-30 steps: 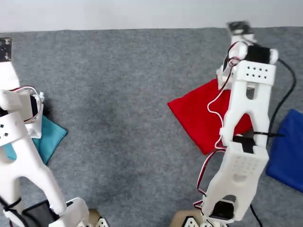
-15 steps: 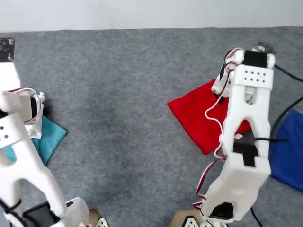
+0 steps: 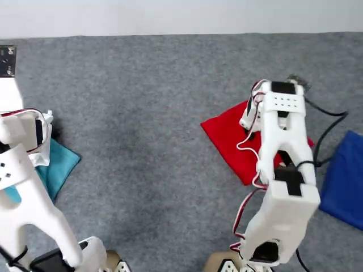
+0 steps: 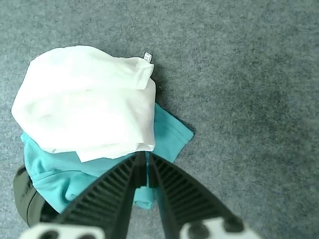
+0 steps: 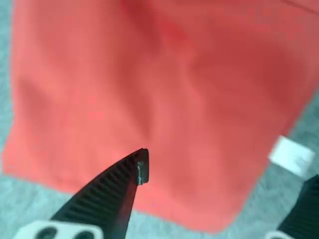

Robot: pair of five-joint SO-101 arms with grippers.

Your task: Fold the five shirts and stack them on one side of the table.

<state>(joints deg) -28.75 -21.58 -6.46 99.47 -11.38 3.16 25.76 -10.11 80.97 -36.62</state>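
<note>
Hanging over the red shirt [image 5: 189,74], the right hand [image 5: 227,169] is spread wide; the left hand [image 4: 145,157], pressed together, sits above the white shirt [image 4: 84,99] stacked on the teal shirt [image 4: 169,134], grey tabletop [image 4: 249,74] beneath.

Tbl [image 3: 142,113]: red [image 3: 227,139], blue [image 3: 343,181], teal shirts [image 3: 61,163]

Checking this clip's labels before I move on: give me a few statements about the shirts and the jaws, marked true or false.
1. A white shirt lies on top of the teal shirt. True.
2. The right gripper has its jaws shut. False: they stand wide open over the red shirt.
3. The blue shirt is stacked on the red shirt. False: it lies beside it, not on it.
4. The left gripper has its jaws shut. True.
</note>
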